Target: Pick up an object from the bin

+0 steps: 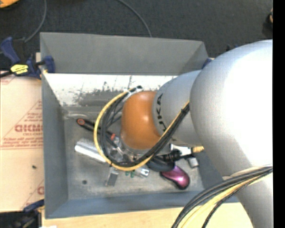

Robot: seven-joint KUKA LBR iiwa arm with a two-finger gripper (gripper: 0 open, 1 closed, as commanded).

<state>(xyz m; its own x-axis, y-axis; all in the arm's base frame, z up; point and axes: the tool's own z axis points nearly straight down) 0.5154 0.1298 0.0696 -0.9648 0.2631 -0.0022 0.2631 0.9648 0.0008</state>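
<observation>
Camera view puts the likeliest candidate, a silvery tube (89,151), on the floor of the bin (54,141) left of centre. It lies tilted, with its right end just beside the claw (118,159). I can't call it the target for certain: I see nothing held, and I cannot tell whether the claw is open or closed (the orange cover (140,120) on the wrist and the loop of cables (100,122) sit right over it).

Just below the claw lie a small grey scrap (111,178) and a green bit (131,174). Farther right, a magenta oval piece (176,177) rests near the front wall, with a white piece (181,150) above it. A red-and-black stick (85,123) lies toward the back left, apart from the rest.

To grasp the tube well, I'd want the claw centred across its narrow width rather than along its length, and low enough to bracket it before closing. My worry is that a smooth round tube would roll or squirt out of an off-centre pinch, and the nearby scrap could get caught along with it. I'd then lift straight up, keeping clear of the left wall.
</observation>
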